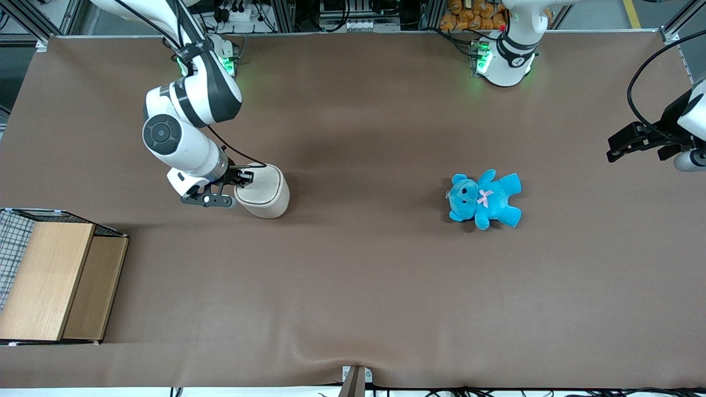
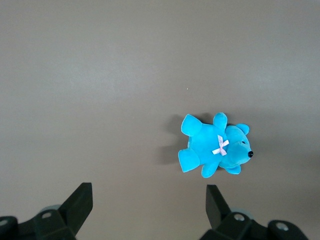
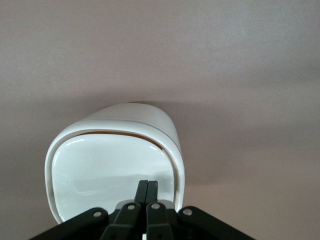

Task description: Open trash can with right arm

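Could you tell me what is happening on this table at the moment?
The white jointed right arm has its black end effector, fingers together, at the edge of the flat lid of the small cream-white plastic trash can. A thin tan gap shows along the lid's rim. A blue plush teddy bear lies untouched toward the parked arm's end of the brown table.

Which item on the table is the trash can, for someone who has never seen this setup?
Start at the brown table and go toward the working arm's end, where the wooden box sits at the table's edge. The trash can stands farther from the front camera than that box, with the gripper shut at its lid. It is the only cream-white, rounded-square bin; the teddy is bright blue.
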Robot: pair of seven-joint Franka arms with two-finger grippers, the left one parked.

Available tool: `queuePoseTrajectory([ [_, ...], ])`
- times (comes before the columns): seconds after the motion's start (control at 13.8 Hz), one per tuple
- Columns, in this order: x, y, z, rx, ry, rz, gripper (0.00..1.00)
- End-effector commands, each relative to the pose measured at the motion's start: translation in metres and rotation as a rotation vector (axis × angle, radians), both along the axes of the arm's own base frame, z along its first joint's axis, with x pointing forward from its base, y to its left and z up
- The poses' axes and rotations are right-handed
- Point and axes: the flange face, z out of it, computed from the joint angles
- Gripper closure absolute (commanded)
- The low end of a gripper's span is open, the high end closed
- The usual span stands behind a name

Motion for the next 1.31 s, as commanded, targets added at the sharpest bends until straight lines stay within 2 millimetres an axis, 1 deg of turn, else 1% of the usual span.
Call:
queuePoseTrajectory([
  [0.0, -0.012, 0.001, 0.003, 0.012, -0.010, -0.018, 1.00],
  [0.22, -0.015, 0.000, -0.002, 0.012, -0.012, -0.018, 1.00],
  [0.44, -0.020, -0.004, -0.016, 0.013, -0.033, -0.025, 1.00],
  [0.8, -0.020, -0.004, -0.018, 0.011, -0.029, -0.027, 1.00],
  [0.95, -0.018, -0.003, -0.005, 0.008, -0.004, -0.022, 1.00],
  [1.24, -0.003, 0.000, 0.031, 0.006, 0.036, -0.025, 1.00],
])
